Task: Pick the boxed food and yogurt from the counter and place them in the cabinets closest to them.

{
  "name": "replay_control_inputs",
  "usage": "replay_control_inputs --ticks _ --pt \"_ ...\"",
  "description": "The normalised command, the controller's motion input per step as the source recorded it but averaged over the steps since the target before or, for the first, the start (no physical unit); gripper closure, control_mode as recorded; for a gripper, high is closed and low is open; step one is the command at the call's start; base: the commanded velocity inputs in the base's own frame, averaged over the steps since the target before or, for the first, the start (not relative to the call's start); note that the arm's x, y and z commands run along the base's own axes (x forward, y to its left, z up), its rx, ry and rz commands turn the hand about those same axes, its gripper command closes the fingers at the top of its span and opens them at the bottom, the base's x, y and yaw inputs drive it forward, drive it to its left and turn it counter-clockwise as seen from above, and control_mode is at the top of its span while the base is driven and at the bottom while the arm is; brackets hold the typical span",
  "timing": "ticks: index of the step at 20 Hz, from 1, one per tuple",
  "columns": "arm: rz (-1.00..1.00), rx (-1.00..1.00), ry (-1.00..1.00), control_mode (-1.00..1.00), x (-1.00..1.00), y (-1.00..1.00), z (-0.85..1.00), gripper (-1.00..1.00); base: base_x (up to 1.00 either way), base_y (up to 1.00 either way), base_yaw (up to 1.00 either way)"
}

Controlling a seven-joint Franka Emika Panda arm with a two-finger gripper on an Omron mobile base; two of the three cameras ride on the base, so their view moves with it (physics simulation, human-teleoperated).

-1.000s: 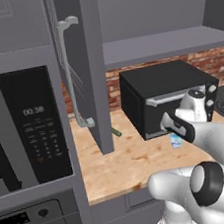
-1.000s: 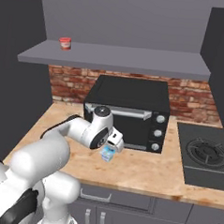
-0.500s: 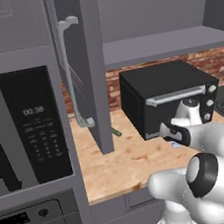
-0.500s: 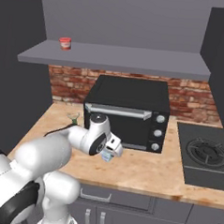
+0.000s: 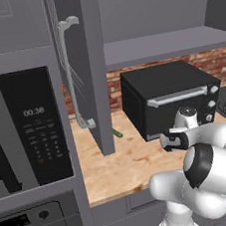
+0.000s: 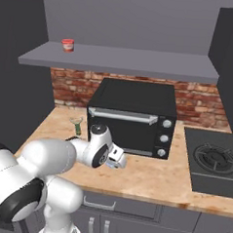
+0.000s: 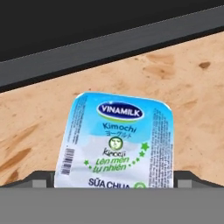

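Hovering low over the surface (image 6: 149, 176), the pincer (image 7: 114, 183) stands with its jaws spread wide, one dark tip at each side of the single yogurt (image 7: 117, 141), which lies lid-up on the wood directly under the hand and nearly touches the view's bottom edge. From 9 to 3 o'clock across the top of the hand view runs the dark base edge of the toaster oven (image 6: 132, 117), close behind the cup, leaving only a strip of bare wood between them; to the cup's 3 o'clock and 9 o'clock the wood is bare. In the right base view the pincer (image 6: 117, 157) sits just in front of the oven's lower left corner, with bare worktop stretching toward the stove (image 6: 214, 161) at 3 o'clock. One small red item (image 6: 67, 45) stands on the open shelf (image 6: 116, 65) at 11 o'clock. One toaster oven, one cup, one microwave (image 5: 31, 127) at the left.
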Motion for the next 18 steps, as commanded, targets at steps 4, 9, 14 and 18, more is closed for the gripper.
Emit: replay_control_inputs --ticks 4,9,14,18 --pt "0.00 0.00 0.00 -1.00 0.00 0.00 0.00 -1.00 0.00 0.00 0.00" --pt "-0.01 0.00 0.00 -1.00 0.00 0.00 0.17 -1.00 0.00 0.00 0.00" --pt "0.00 0.00 0.00 -1.00 0.00 0.00 0.08 -1.00 0.00 0.00 0.00" --pt "0.00 0.00 0.00 -1.00 0.00 0.00 0.00 -1.00 0.00 0.00 0.00"
